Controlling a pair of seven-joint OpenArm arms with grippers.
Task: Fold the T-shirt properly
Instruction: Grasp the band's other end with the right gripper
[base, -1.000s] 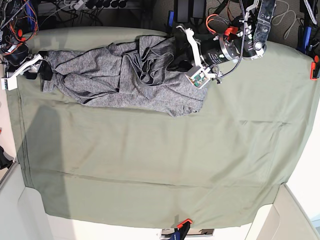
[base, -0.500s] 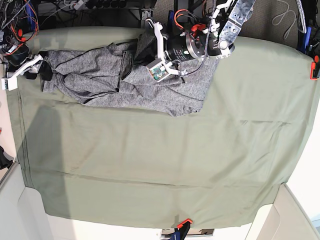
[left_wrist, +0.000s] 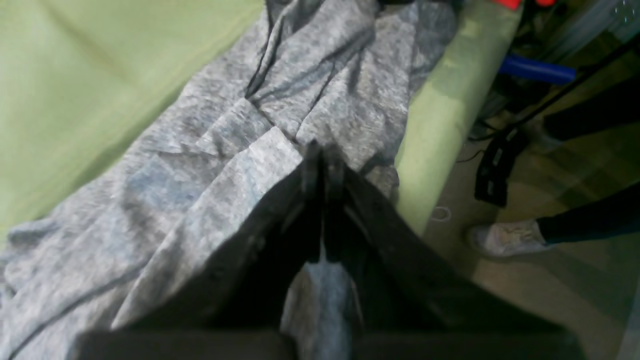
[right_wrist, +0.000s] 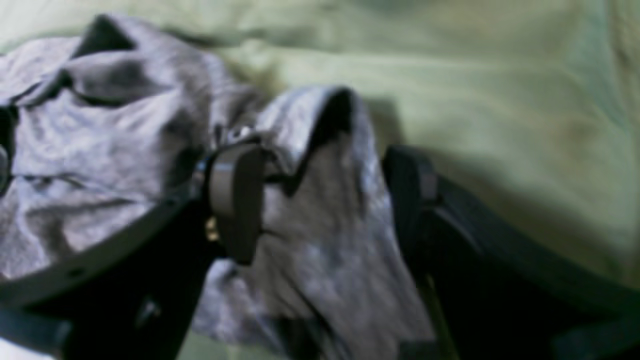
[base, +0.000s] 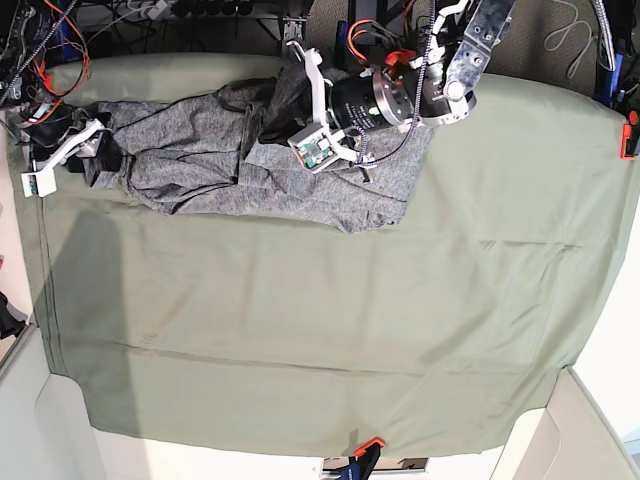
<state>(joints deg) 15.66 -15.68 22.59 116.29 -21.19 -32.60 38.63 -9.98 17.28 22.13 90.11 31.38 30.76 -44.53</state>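
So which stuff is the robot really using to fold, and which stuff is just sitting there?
For the job:
- T-shirt, bunched up at the far edge
- left claw, pinched shut over the shirt
- right claw, open, with a shirt end between its jaws

Just lying about:
- olive-green cloth sheet
- orange clamp at the near edge
- cables
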